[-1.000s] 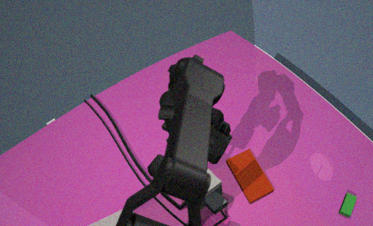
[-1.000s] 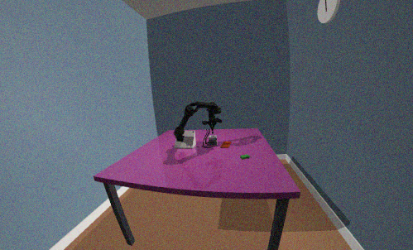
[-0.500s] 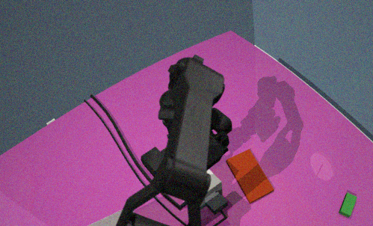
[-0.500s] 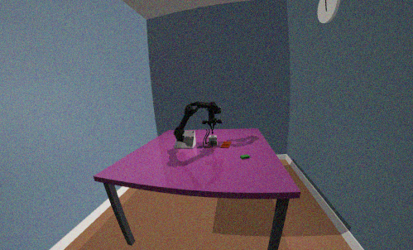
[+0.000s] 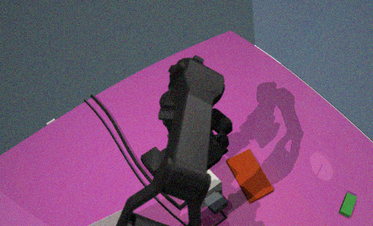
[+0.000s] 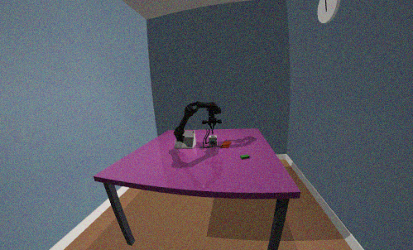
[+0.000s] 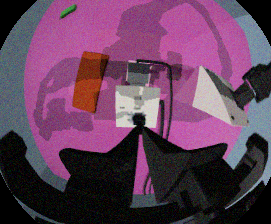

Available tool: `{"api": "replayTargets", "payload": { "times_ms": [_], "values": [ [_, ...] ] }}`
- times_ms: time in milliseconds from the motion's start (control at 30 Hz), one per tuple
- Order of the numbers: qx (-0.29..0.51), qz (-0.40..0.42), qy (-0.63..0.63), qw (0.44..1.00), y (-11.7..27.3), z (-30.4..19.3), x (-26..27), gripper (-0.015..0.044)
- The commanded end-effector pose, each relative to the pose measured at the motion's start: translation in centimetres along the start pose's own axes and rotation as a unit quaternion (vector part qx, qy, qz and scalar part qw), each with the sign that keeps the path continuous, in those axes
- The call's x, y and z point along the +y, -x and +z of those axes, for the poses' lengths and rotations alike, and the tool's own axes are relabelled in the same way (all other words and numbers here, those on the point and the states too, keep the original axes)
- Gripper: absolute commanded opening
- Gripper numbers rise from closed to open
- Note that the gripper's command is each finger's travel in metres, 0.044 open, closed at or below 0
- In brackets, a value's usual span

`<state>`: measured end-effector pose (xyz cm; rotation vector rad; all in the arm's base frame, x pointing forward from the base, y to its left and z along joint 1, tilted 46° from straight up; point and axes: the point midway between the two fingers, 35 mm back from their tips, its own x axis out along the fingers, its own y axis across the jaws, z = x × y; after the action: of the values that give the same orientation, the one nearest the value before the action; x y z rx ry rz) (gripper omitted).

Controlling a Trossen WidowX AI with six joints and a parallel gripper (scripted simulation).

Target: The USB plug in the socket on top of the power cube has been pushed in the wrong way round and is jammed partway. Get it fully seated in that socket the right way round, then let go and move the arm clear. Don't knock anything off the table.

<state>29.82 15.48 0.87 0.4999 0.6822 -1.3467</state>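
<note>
The white power cube (image 7: 124, 120) (image 6: 213, 137) (image 5: 212, 179) stands on the magenta table (image 5: 135, 93) (image 6: 150, 170). My gripper (image 7: 139, 129) (image 6: 212, 132) points down over its top. The fingers are closed together at their tips on the small black USB plug (image 7: 139, 119), which shows just beyond the tips over the near part of the cube's top face. The wrist view does not tell how deep the plug sits or whether it is clear of the socket. In the top view the arm hides the fingers and the plug.
A grey block (image 7: 138, 73) (image 5: 217, 202) with a black cable adjoins the cube. An orange box (image 5: 250, 176) (image 6: 226, 144) (image 7: 90, 82) lies beside it. A green block (image 5: 347, 204) (image 6: 244, 156) (image 7: 68, 11) lies farther off. Black cables (image 5: 124, 144) run past the cube. A white wedge-shaped object (image 7: 213, 102) is by the arm's base.
</note>
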Motion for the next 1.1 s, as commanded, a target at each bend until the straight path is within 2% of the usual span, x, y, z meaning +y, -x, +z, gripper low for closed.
{"api": "replayTargets", "payload": {
  "times_ms": [0, 1067],
  "values": [
    [0.003, 0.001, 0.0, 1.0, -0.03, -0.06, 0.02, 0.0],
    [0.016, 0.001, -0.001, 1.0, -0.4, -0.28, 0.04, 0.0]
  ]
}}
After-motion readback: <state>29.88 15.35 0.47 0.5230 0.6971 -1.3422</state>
